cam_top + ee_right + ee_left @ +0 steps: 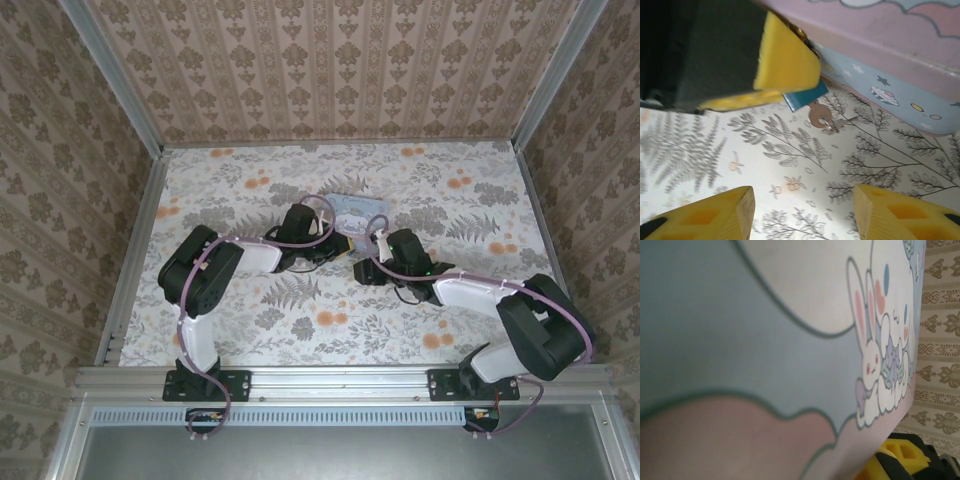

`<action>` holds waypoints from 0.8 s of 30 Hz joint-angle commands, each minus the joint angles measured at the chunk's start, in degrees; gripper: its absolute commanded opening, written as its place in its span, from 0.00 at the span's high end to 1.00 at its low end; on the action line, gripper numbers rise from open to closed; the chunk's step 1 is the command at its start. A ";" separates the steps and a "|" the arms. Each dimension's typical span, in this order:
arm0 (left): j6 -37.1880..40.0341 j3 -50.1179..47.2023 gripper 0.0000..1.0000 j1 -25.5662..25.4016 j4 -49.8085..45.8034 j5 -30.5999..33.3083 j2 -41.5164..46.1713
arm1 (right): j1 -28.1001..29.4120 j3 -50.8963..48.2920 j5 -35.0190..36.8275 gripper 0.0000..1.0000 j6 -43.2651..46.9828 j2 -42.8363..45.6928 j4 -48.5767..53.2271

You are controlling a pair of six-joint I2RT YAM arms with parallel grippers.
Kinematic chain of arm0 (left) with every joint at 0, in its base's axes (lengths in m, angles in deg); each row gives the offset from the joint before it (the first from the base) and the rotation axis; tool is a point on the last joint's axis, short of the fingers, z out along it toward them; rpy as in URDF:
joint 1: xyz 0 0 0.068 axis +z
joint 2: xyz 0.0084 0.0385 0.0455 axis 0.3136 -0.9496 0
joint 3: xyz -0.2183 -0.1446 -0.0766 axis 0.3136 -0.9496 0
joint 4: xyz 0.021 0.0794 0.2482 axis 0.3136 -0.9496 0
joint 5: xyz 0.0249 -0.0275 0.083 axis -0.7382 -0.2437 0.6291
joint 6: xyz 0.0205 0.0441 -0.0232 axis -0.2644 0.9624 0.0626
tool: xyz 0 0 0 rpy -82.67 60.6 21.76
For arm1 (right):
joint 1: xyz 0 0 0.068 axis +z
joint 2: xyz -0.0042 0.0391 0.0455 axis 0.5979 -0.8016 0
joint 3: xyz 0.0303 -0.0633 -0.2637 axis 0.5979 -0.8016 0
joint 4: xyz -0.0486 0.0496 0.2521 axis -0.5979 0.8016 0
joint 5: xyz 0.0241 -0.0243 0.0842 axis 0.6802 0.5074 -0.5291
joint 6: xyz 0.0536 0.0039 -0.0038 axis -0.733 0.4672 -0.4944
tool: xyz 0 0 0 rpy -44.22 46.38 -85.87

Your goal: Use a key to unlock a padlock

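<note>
The padlock [806, 97], tiny and teal-blue, sticks out from under the left gripper's yellow finger [785, 60], which presses on it at the tin's lower edge. The key [818, 115] hangs from the padlock's underside, with a second small key on its ring lying on the floor beside it. My left gripper [335, 243] is shut on the padlock. A short way before the key, my right gripper [802, 202] stands open with nothing but bare printed floor between its yellow fingertips [740, 210].
The pale blue cartoon-printed tin [357, 210] lies just behind both grippers and fills the left wrist view [790, 315]. Patterned walls enclose the floor on three sides. Free floor lies in front of the arms and to both sides.
</note>
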 commanded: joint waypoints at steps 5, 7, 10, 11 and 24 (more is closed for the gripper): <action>-0.93 1.82 1.00 -0.06 -1.06 -2.78 1.91 | 3.16 0.96 10.82 0.45 9.91 -3.82 -1.32; -1.06 1.84 1.00 -0.06 -1.04 -3.97 1.96 | 3.59 1.37 11.76 0.46 10.77 -4.80 -2.09; -1.25 1.72 1.00 -0.06 -0.85 -4.54 2.00 | 4.07 2.28 12.63 0.48 11.81 -6.18 -2.80; -1.25 1.77 1.00 -0.06 -0.88 -4.54 2.00 | 4.13 2.59 12.90 0.49 12.02 -6.67 -2.97; -1.34 1.68 1.00 -0.39 -0.80 -4.62 1.74 | 4.96 7.49 15.91 0.57 12.51 -11.18 -3.97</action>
